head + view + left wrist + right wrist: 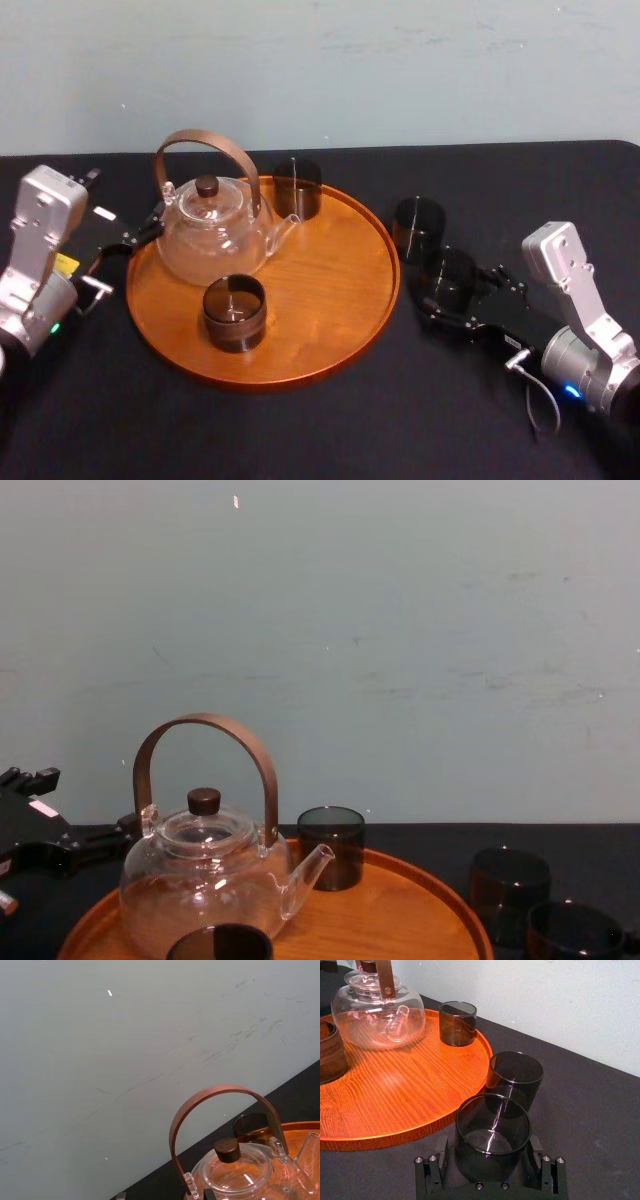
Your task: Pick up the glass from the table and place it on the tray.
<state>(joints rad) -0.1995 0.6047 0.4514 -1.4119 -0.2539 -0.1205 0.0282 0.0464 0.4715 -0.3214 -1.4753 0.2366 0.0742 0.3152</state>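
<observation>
Beside the tray [420, 1090], right gripper [490, 1152] straddles near glass [492, 1127]; far glass [516, 1077] behind.

Silver-grey arms [40, 215] carry a black left claw [148, 225] and right claw [455, 290].

The flat matte black tabletop [300, 430] bears a large round orange-brown wooden tray [330, 330]. Just right of its rim stand a far smoky glass tumbler [418, 228] and a near smoky glass tumbler [449, 277].

No readable writing anywhere here. A small white label [104, 212] sits on the left arm [40, 250], with a yellow sticker [66, 264] lower down, but the print on both is too small to make out.
</observation>
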